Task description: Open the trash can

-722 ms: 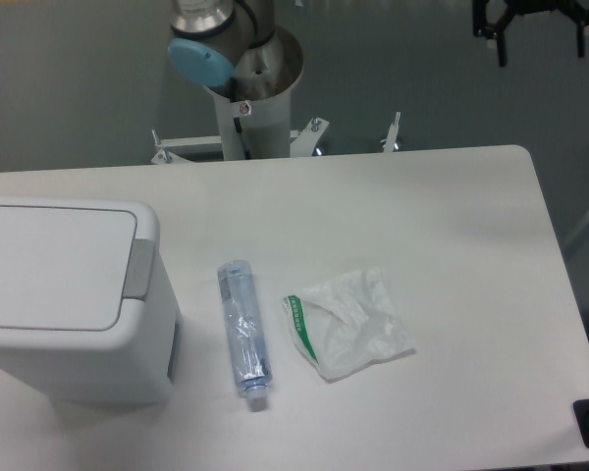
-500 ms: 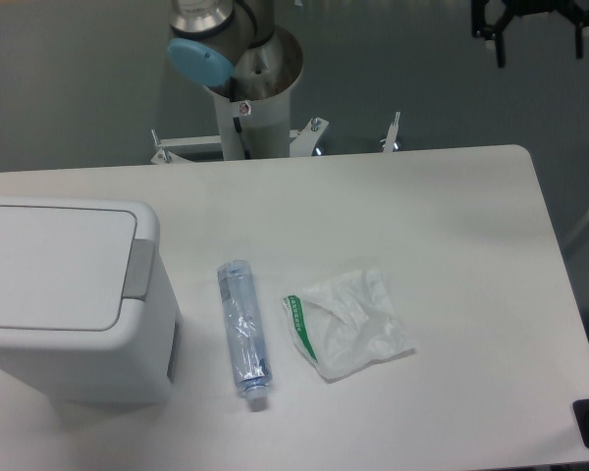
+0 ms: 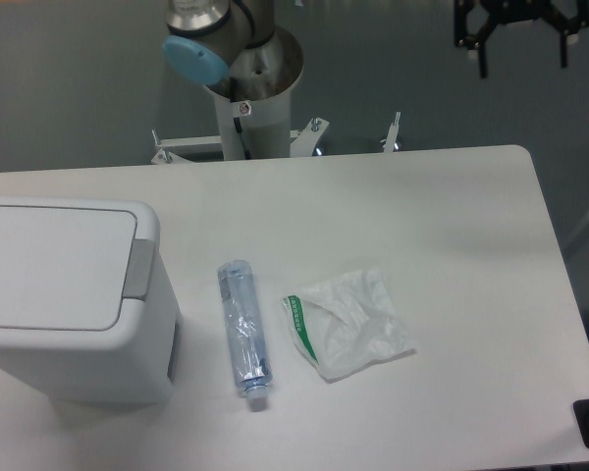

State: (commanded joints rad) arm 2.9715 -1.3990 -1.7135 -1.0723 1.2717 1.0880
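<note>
- Gripper (image 3: 515, 44) sits at top right of frame, high above the table's (image 3: 452, 216) far edge, fingers spread apart, nothing between them.
- Change since half a second ago: we see the gripper shifted a bit left and slightly down in the frame; the blue joint cap (image 3: 195, 57) on the arm also nudged left. Everything on the table is unmoved.
- Trash can (image 3: 74, 299) stands at the table's left edge, lid flat and closed, grey push tab (image 3: 138, 268) on its right side facing the bottle (image 3: 243, 329).
- Bottle lies just beside the can, not touching; white bag with green stripe (image 3: 348, 322) lies right of the bottle.
- Our read: the arm has only begun travelling leftward; gripper is well apart from the can, so task is at the approach stage, nothing opened yet.
- Next move likely needs a long traverse left and down onto the tab; bottle near the can could get clipped.
</note>
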